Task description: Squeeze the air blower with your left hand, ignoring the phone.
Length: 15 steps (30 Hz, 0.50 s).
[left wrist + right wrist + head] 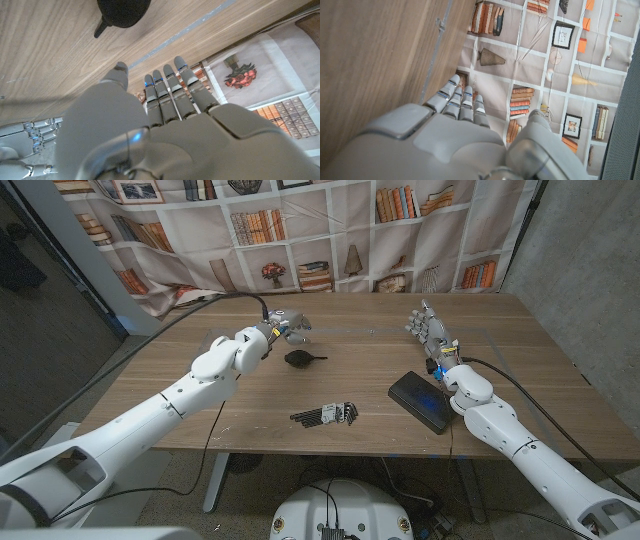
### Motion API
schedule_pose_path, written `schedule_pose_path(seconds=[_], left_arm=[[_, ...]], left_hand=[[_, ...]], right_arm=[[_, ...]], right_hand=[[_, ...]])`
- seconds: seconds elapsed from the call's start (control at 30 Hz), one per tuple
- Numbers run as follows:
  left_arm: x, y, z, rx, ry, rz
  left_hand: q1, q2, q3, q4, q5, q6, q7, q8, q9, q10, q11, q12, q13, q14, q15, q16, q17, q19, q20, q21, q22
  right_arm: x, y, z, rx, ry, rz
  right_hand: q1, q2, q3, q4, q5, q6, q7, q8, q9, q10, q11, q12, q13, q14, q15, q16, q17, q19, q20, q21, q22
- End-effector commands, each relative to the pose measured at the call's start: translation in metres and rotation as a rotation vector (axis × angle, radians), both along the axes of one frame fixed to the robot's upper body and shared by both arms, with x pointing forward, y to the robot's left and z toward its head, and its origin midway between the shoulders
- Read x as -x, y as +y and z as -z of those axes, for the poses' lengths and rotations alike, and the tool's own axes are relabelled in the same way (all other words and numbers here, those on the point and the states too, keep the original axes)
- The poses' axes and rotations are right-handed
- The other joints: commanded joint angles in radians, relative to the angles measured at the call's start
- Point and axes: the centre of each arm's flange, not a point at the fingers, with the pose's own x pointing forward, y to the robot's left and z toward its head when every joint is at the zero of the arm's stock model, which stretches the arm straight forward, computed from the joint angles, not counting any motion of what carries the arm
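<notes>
The black air blower (303,358) lies on the wooden table (360,330) left of centre, its thin nozzle pointing toward the right side. In the left wrist view the air blower (122,11) sits past the fingertips, untouched. My left hand (288,328) hovers just behind and slightly left of it, fingers partly curled and holding nothing; the same left hand (165,120) shows from behind in its wrist view. My right hand (428,328) stands at the table's right side with fingers extended, empty, and the right hand (455,135) also shows in its wrist view.
A black phone (421,401) lies near the front right, beside my right forearm. A set of dark hex keys (327,415) lies near the front edge at the middle. A bookshelf-print curtain (330,230) hangs behind the table.
</notes>
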Motion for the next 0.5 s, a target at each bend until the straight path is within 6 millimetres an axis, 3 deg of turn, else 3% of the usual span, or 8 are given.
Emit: schedule_pose_path(seconds=[0.03,0.13,0.23,0.5], left_arm=[[-0.014,0.016,0.019,0.252,-0.039,0.049],[-0.018,0.023,0.023,0.377,-0.048,0.096],[-0.023,0.028,0.027,0.473,-0.051,0.155],[-0.024,0.034,0.029,0.614,-0.093,0.224]], left_hand=[[-0.027,0.037,0.002,0.02,0.004,-0.024,0.01,-0.003,0.003,-0.029,0.005,-0.003,0.001,-0.027,-0.029,-0.001,0.004,-0.02,0.01,-0.009,0.003],[-0.049,0.06,0.001,0.04,0.003,-0.033,0.018,-0.003,0.004,-0.038,0.022,-0.001,0.001,-0.036,-0.016,0.002,0.006,-0.026,0.015,-0.012,0.004],[-0.124,0.088,-0.02,0.099,-0.002,-0.013,0.036,0.008,0.005,-0.032,0.044,0.007,0.001,-0.029,0.006,0.012,0.008,-0.029,0.023,-0.016,0.005],[-0.2,0.096,-0.046,0.153,-0.003,-0.01,0.05,0.007,0.003,-0.035,0.067,0.008,0.0,-0.039,0.023,0.01,0.007,-0.049,0.034,-0.026,0.005]], right_arm=[[-0.001,0.004,0.001,0.004,0.007,-0.003],[-0.001,0.004,0.001,0.004,0.006,-0.002],[-0.001,0.004,0.001,0.003,0.005,-0.001],[-0.002,0.004,0.003,-0.003,0.005,0.001]], right_hand=[[-0.001,0.008,0.005,-0.006,-0.004,0.01,-0.003,-0.003,0.002,0.007,0.0,0.0,0.002,0.006,0.001,-0.003,0.003,0.009,0.0,0.0,0.003],[-0.001,0.008,0.005,-0.007,-0.004,0.009,-0.004,-0.004,0.002,0.007,0.0,0.0,0.002,0.007,0.0,-0.003,0.003,0.009,-0.001,-0.001,0.003],[0.0,0.008,0.005,-0.007,-0.004,0.009,-0.004,-0.004,0.002,0.007,0.001,-0.001,0.002,0.007,0.001,-0.003,0.003,0.01,-0.001,-0.001,0.003],[0.0,0.009,0.006,-0.008,-0.004,0.009,-0.005,-0.004,0.002,0.007,0.0,-0.001,0.002,0.007,0.0,-0.003,0.003,0.01,-0.001,-0.002,0.003]])
